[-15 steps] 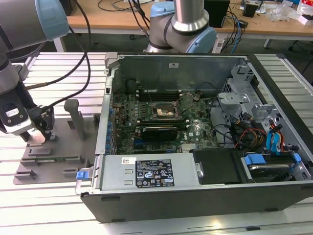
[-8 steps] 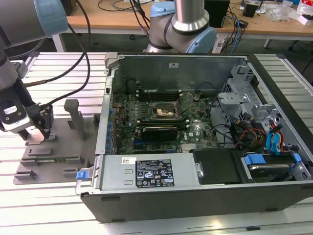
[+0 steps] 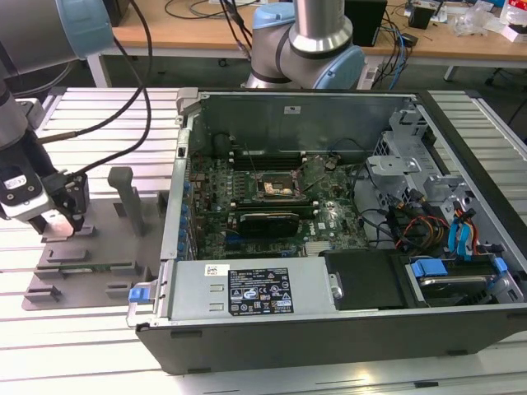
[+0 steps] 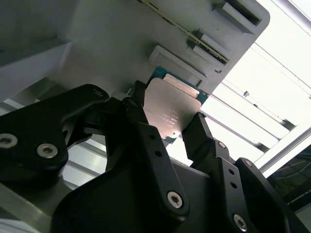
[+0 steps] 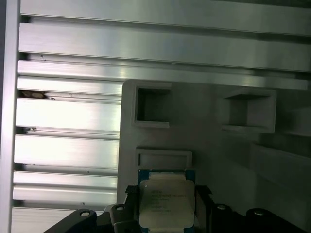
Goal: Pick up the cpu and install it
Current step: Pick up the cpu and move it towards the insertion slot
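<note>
The cpu (image 4: 171, 108), a small flat square with a pale silver top and a green rim, lies between my gripper's (image 4: 167, 122) two black fingers (image 4: 141, 116) over the grey fixture plate (image 4: 121, 39). In both wrist views each finger presses against one side of the chip. The cpu (image 5: 166, 204) sits just beside a low rectangular block of the plate (image 5: 204, 141). In the exterior view my gripper (image 3: 58, 226) hangs low over the grey plate (image 3: 90, 271) at that view's left, well away from the motherboard's dark square socket (image 3: 276, 188). I cannot tell whether the chip is lifted off the plate.
The open computer case (image 3: 329, 317) fills the exterior view's middle and right, with cables and drive bays at its right end. An upright grey post (image 3: 123, 193) stands on the plate between my gripper and the case. Ribbed aluminium table (image 3: 49, 346) surrounds both. A long thin strip (image 3: 90, 266) lies on the plate.
</note>
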Available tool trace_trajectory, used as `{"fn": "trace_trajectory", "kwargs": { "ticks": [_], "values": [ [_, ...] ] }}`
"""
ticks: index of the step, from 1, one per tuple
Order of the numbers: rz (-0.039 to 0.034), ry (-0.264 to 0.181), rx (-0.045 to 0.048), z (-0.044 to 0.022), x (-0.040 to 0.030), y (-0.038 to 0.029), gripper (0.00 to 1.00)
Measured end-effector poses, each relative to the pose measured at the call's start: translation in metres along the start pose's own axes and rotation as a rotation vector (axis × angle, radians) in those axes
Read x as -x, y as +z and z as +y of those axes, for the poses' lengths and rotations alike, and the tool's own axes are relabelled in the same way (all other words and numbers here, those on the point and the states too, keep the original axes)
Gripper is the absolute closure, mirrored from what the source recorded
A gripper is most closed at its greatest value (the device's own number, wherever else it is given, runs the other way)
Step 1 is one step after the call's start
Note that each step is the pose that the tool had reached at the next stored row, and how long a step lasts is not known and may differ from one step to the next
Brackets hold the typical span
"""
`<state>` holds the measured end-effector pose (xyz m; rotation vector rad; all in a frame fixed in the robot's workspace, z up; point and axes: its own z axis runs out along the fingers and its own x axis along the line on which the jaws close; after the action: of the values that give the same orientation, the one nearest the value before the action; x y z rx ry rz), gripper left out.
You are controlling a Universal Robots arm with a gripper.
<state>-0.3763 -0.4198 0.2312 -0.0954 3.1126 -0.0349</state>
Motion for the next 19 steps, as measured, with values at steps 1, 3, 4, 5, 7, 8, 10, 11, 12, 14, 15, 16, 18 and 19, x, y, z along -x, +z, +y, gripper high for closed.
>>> {"fn": "trace_trajectory", "kwargs": {
  "ticks": [1,3,4,5,7,8,10,11,12,14,15,16,18,19],
  "values": [
    [0.0,0.0,0.0,0.0,0.0,-0.001,0.45],
    [0.0,0.0,0.0001,-0.0001,0.0001,-0.0033,0.45],
    [0.0,0.0,0.0,-0.0001,0.0001,-0.0043,0.45],
    [0.0,0.0,0.0,-0.0001,0.0001,-0.0053,0.45],
    [-0.0001,0.0,0.0,-0.0001,0.0002,-0.0068,0.45],
    [0.0,0.0,0.0,-0.0002,0.0002,-0.0075,0.45],
    [0.0001,0.0,0.0,-0.0002,0.0003,-0.0105,0.45],
    [0.0,0.0,0.0,-0.0002,0.0003,-0.0115,0.45],
    [0.0,0.0,0.0,-0.0003,0.0003,-0.0127,0.45],
    [0.0,0.0,0.0,-0.0003,0.0004,-0.0148,0.45],
    [0.0,0.0,0.0001,-0.0003,0.0004,-0.0159,0.45],
    [0.0,0.0,0.0,-0.0004,0.0005,-0.0171,0.45],
    [0.0001,0.0,0.0,-0.0004,0.0005,-0.0193,0.45],
    [-0.0001,0.0,0.0001,-0.0004,0.0006,-0.0204,0.45]
  ]
}}
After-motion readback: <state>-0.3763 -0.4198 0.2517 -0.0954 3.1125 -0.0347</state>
